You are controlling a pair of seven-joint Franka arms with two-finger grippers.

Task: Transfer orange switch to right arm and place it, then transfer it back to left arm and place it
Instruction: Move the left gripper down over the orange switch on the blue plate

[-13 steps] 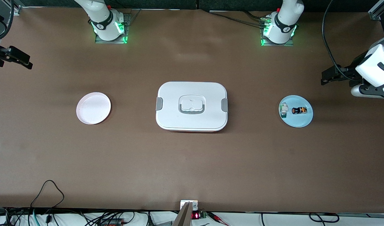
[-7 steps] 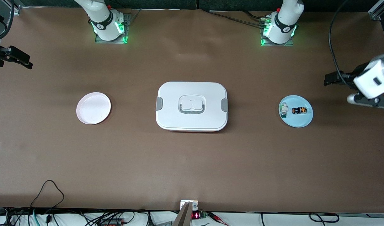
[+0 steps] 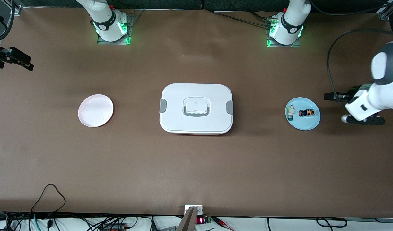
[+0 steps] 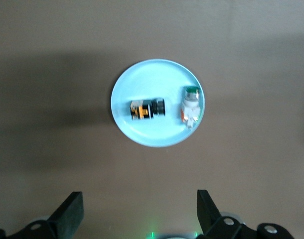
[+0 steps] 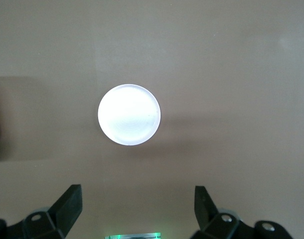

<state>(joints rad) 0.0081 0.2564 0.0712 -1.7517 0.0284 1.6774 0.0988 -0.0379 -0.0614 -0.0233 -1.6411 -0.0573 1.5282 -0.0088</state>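
The orange switch lies on its side on a light blue plate toward the left arm's end of the table. In the left wrist view the switch and the plate show below the camera. My left gripper is open and empty, up over the bare table beside the blue plate, and it shows wide open in its wrist view. My right gripper is open and empty over the right arm's end of the table, also seen in its wrist view. The white box stands at the table's middle.
A small white-and-green component lies beside the switch on the blue plate, also in the left wrist view. An empty pale pink plate sits toward the right arm's end, and shows in the right wrist view. Cables lie along the table's front edge.
The left arm has swung round and its gripper has come down to beside the blue plate. The right arm, the box and the plates have not moved.
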